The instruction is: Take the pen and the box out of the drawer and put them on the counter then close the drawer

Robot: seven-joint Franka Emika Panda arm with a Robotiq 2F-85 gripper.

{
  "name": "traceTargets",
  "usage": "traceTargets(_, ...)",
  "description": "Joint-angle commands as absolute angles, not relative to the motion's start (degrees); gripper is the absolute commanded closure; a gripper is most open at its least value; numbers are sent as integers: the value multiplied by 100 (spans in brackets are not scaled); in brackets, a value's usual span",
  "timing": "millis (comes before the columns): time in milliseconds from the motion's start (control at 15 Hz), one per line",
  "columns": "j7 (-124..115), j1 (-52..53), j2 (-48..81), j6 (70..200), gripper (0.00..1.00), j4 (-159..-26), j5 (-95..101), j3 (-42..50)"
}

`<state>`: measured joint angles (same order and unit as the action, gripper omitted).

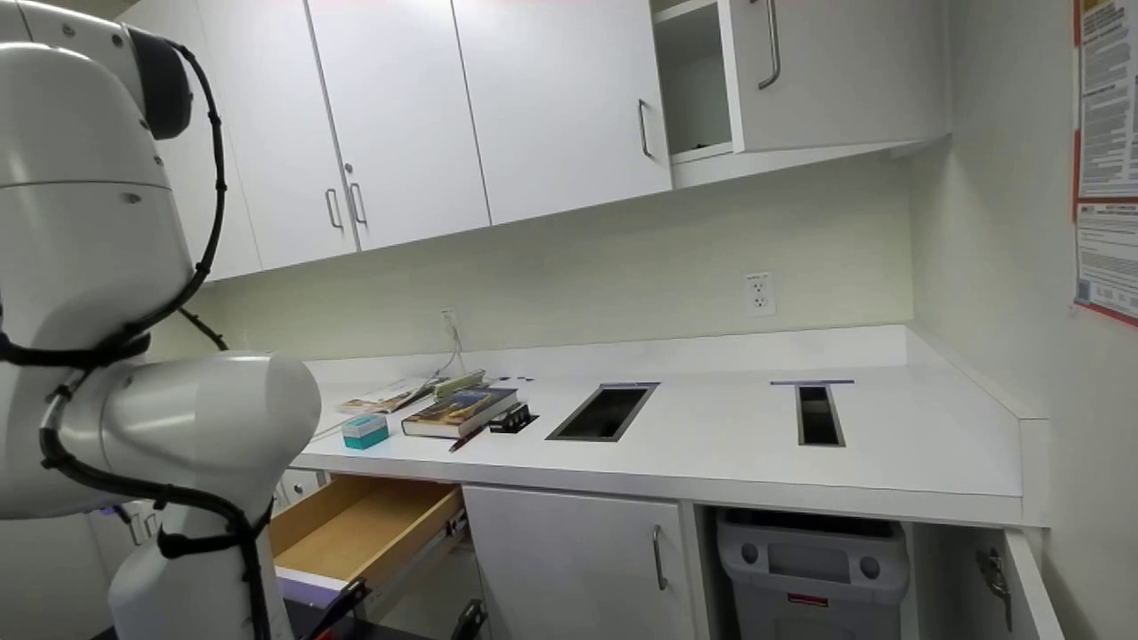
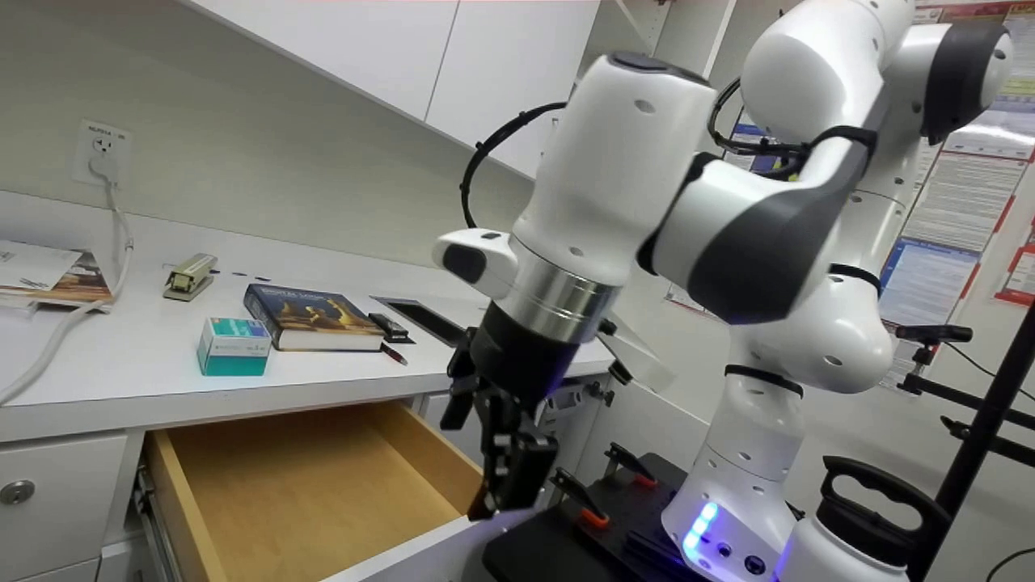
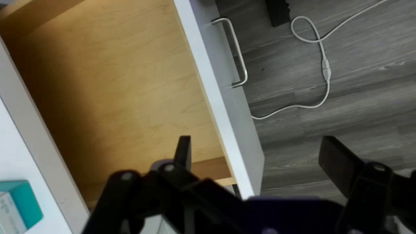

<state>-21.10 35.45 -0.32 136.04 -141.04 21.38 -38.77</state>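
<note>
The teal and white box [image 2: 234, 347] sits on the counter [image 1: 916, 427], near its front edge and above the drawer [image 2: 315, 477]. Farther along that edge the dark red pen [image 1: 466, 439] slants out from just beside the book [image 2: 319, 318]; I cannot tell whether the two touch. The stapler [image 2: 191, 276] lies nearer the back edge. Past the book come two dark cut-outs [image 1: 605, 413], the narrower cut-out [image 1: 820, 416] nearer the corner at the side wall [image 1: 996, 267]. The drawer is pulled well out from under the front edge, its light wood inside showing. In the wrist view the jaws are spread wide, one seen over the drawer's wood, the other over the grey floor [image 3: 351, 117] outside the drawer's white front. In an exterior view the arm [image 2: 614, 162] bends over, the jaws pointing down near that front.
</note>
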Motion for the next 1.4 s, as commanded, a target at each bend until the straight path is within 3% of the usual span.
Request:
traceTargets(0, -2650, 4009, 133, 13143, 0, -14133, 2949, -4368)
traceTargets(267, -3776, 4442, 633, 12309, 0, -14086, 4588, -4530)
traceTargets(333, -3287, 4392, 303, 12696, 0, -14190, 3940, -4532)
traceTargets(667, -3627, 4493, 573, 12482, 0, -14176, 4439, -4447)
traceTargets(1067, -4262, 5026, 1783, 11612, 0, -13767, 5616, -4116)
traceTargets(1133, -4374, 5142, 1977, 11637, 25, -13701, 5761, -3994)
traceTargets(1200, -4451, 5279, 2183, 11646, 28, -13618, 5895, -3856)
traceTargets(1333, -4582, 5571, 2574, 11693, 44, -13417, 6086, -3549)
